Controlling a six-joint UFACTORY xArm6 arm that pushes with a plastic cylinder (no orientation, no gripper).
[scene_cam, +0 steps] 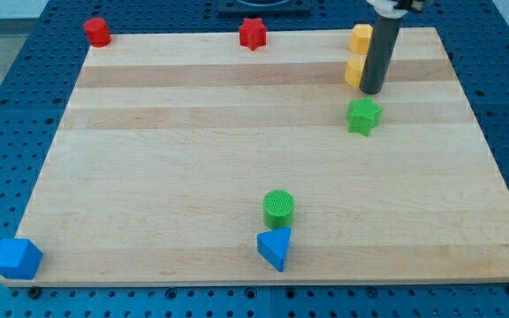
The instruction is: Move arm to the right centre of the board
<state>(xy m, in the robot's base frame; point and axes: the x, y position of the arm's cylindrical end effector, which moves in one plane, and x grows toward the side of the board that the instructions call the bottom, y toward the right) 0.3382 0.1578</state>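
- No pincer here: my tip [371, 91] sits touching the yellow block [355, 72].
- Best slide toward the view's right and down, skirting the green block [364, 116].

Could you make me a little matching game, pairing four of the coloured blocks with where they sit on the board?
Blocks:
1. blue cube
2. red star
3. green cylinder
4. green star

Places:
A. top edge, middle
B. just below my tip
C. bottom left corner
D. touching the blue triangle, above it

Pairs: 1-C, 2-A, 3-D, 4-B
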